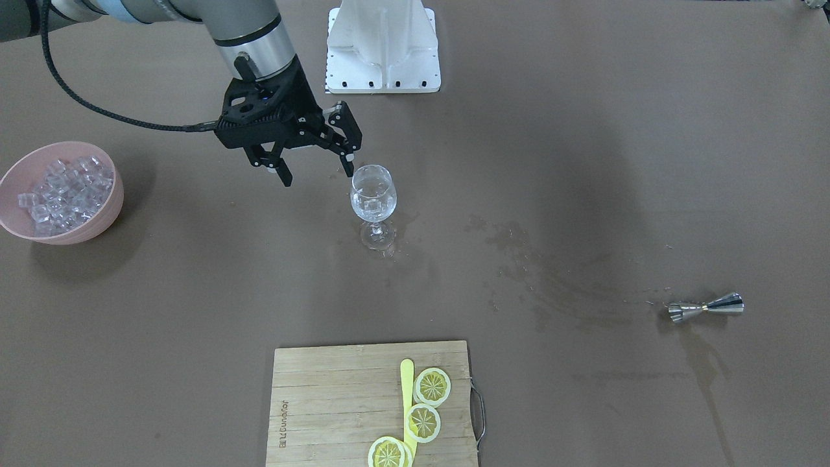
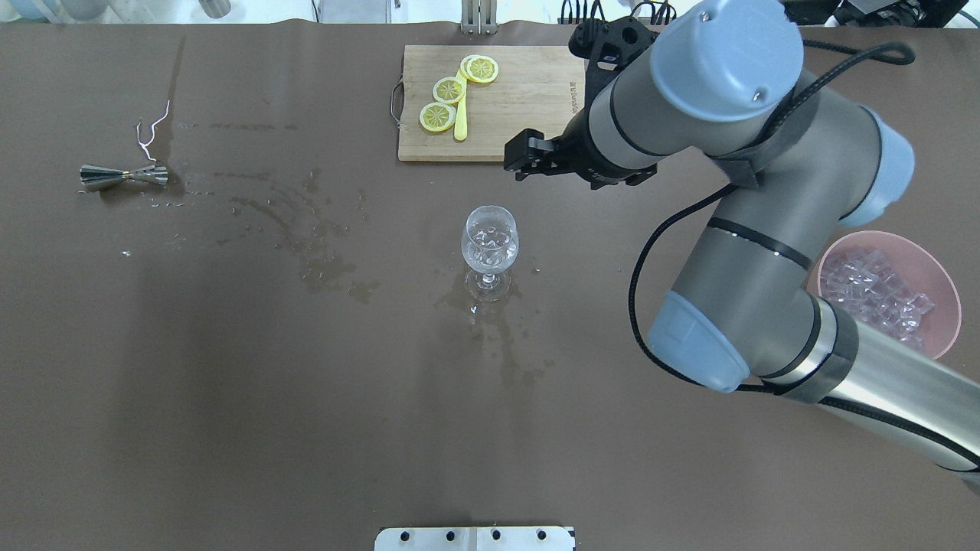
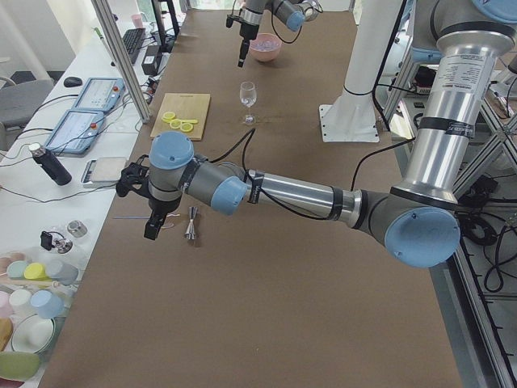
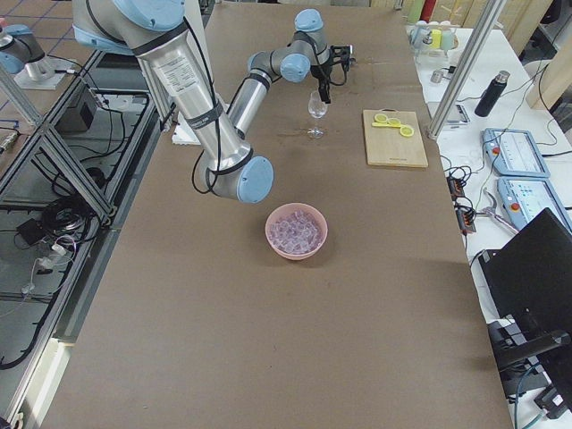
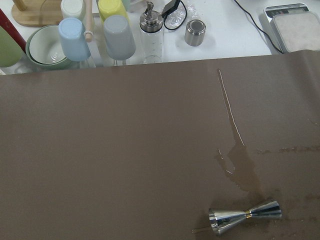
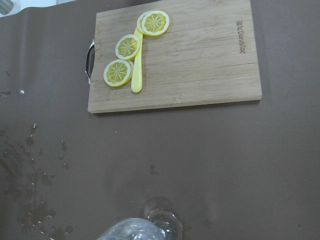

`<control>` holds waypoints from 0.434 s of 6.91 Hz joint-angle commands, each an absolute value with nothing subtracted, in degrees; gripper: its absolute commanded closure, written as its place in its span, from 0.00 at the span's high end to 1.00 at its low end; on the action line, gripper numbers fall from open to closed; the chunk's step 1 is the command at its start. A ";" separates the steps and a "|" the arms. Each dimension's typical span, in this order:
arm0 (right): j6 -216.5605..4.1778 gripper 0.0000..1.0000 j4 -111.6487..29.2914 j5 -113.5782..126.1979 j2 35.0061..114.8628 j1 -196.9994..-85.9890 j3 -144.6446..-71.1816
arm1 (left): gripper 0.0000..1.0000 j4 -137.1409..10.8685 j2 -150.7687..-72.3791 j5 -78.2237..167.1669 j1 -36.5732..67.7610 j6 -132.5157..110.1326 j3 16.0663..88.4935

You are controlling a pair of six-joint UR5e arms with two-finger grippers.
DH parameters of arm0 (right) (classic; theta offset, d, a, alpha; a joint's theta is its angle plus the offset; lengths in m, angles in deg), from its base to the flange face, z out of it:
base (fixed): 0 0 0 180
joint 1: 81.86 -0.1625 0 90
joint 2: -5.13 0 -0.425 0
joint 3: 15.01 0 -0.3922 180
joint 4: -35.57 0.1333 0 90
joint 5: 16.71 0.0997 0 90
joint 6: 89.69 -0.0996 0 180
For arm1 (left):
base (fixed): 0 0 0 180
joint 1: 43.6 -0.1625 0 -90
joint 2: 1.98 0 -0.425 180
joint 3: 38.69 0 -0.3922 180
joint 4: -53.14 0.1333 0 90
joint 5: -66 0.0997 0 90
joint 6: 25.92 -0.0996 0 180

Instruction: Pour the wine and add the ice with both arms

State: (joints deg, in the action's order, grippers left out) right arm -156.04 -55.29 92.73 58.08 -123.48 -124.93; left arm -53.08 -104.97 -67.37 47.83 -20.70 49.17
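The right arm [image 2: 750,229] reaches in from its end of the table toward the middle. Seen from overhead, its bulk blocks one edge of the pink bowl [image 1: 113,207] and a corner of the bamboo cutting board [image 1: 337,402]. The right gripper [image 1: 318,172] hangs with its fingers spread wide and nothing between them, just beside and slightly above the rim of the wine glass [image 1: 373,194].

The left arm [image 3: 307,194] stretches low toward the opposite end. The left gripper [image 3: 152,229] is poised over the table near a steel jigger [image 1: 707,306] lying on its side. It shows only from the side, but its fingers are spread wide apart.

The board sits at the operators' edge, carrying four lemon slices [image 1: 432,386] and a yellow stick [image 1: 407,389]. The bowl stands well apart from the glass, on the robot's right. The glass stands upright near the centre. Most of the ice [image 1: 61,188] is heaped in the bowl, with a few pieces inside the glass.

The table [image 1: 616,130] is covered in brown sheeting. Wet blotches [image 1: 538,285] lie between glass and jigger, with more around the foot of the glass. A white base block [image 1: 382,52] sits at the robot's edge. A white side bench runs alongside the table, crowded with coloured cups [image 5: 75,37], a pump bottle [image 5: 151,32], a scale [image 5: 295,20] and two control tablets [image 3: 81,113]. Aluminium frame posts [image 3: 121,56] stand around the table.
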 commanded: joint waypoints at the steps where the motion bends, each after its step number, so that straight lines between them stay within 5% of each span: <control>1: -142.85 1.00 -58.11 102.42 63.89 -130.78 -124.78 | 0.98 -50.21 -104.91 -67.41 49.12 -27.94 47.79; 3: -118.14 1.00 -74.29 107.65 66.82 -140.17 -123.99 | 0.98 -49.52 -105.60 -67.33 48.95 -27.68 46.83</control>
